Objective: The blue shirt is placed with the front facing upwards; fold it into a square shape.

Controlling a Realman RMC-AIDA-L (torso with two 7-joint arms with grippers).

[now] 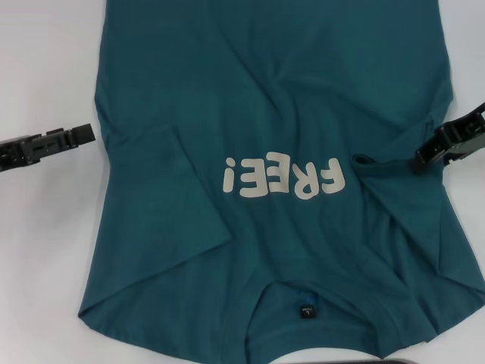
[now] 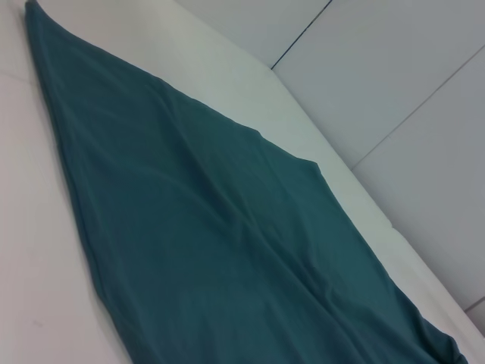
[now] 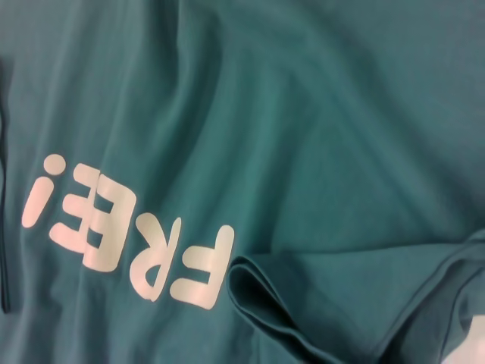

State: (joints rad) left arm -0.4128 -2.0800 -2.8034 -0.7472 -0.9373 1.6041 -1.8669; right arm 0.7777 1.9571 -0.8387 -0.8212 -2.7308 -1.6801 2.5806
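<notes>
Shirt [image 1: 265, 114] spread front-up across the white worktop [image 1: 38, 250], collar and black neck tag [image 1: 305, 312] at 6 o'clock in the head view, hem running off past 12, so long axis along the 12-to-6 line. "FREE!" lettering [image 1: 284, 179] upside down near the middle. Both sleeves already turned inward: one lying flat over the body at about 8 o'clock of the lettering, the other bunched into a raised fold [image 3: 265, 296] just at 3 o'clock of the lettering.

Left gripper [image 1: 79, 135] at 9 o'clock, low over bare worktop, just off the shirt's side edge and apparently not touching it; nothing seen between the fingers, and cannot tell how far they are parted. Right gripper [image 1: 426, 152] at 3 o'clock, over the cloth itself, tip right at the bunched sleeve; cannot tell either its opening or whether it has hold of the fabric.

Deciding relation, as a judgement: both grippers flank the shirt across its short axis, level with the lettering, cloth lying inboard of each. Side folds toward the centre line look nearly done; remaining fold likely along the long axis, calling for grips nearer the collar end or the hem end. Right gripper nearer to cloth, but its sleeve looks rumpled and could leave a lump in the final square.
</notes>
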